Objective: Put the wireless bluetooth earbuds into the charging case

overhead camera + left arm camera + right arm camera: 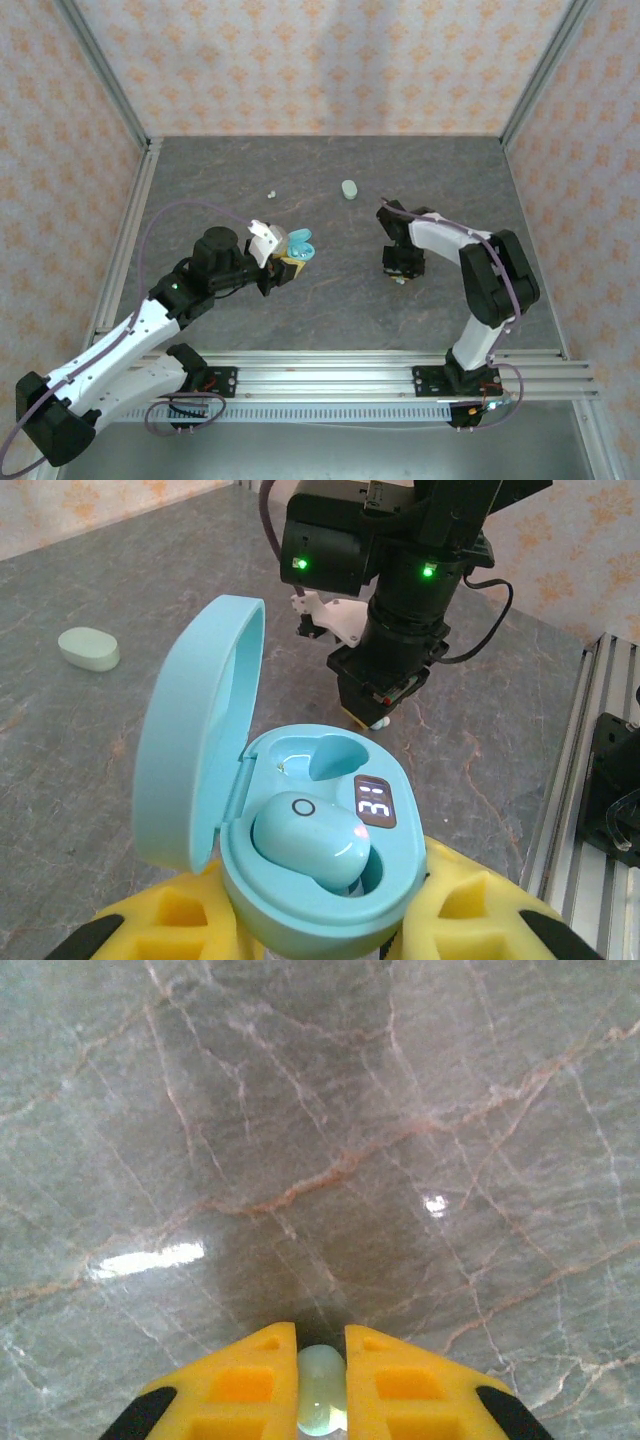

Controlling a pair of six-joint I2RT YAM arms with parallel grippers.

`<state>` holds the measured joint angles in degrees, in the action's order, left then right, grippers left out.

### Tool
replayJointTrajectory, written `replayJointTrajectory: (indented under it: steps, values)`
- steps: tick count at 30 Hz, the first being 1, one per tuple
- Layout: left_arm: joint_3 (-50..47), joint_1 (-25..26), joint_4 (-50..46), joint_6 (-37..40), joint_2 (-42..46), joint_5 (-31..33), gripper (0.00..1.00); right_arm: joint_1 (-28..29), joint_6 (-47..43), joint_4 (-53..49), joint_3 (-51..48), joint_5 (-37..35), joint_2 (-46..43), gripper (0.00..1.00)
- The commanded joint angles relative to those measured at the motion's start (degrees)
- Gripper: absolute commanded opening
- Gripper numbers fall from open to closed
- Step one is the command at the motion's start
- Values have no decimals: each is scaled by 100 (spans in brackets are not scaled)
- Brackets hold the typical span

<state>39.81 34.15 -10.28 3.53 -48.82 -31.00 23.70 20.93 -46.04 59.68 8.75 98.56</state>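
My left gripper (320, 915) is shut on the base of an open pale blue charging case (300, 900), lid (195, 730) standing up. One pale blue earbud (310, 835) sits in its near socket; the far socket (320, 758) is empty. In the top view this case (299, 247) is held left of centre by the left gripper (280, 258). My right gripper (320, 1335) points down at the table, its yellow fingers (250, 1380) shut on a whitish-green earbud (321, 1390). The top view shows the right gripper (398, 272) right of centre.
A closed whitish-green case (349, 188) lies at the back middle, also in the left wrist view as the oval case (88, 648). A tiny loose earbud (271, 195) lies left of it. Aluminium rails (400, 365) run along the near edge; patterned walls enclose the table.
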Motion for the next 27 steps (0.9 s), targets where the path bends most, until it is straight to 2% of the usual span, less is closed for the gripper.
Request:
replayJointTrajectory:
  steps: [1,10,17,21,27]
  values:
    - [184,35,-64,93,140,39,4,6,56,-106,-115,122,-457,13]
    - [228,41,89,39,206,-85,4,5,286,120,28,1413,-2070,9]
    - [282,39,258,-20,149,-228,4,107,774,956,402,2963,-2973,8]
    - [337,43,340,-98,138,-356,3,590,852,1425,748,3077,-3239,8]
    - [433,38,231,-81,144,-398,4,1367,702,1980,1208,2966,-3194,8]
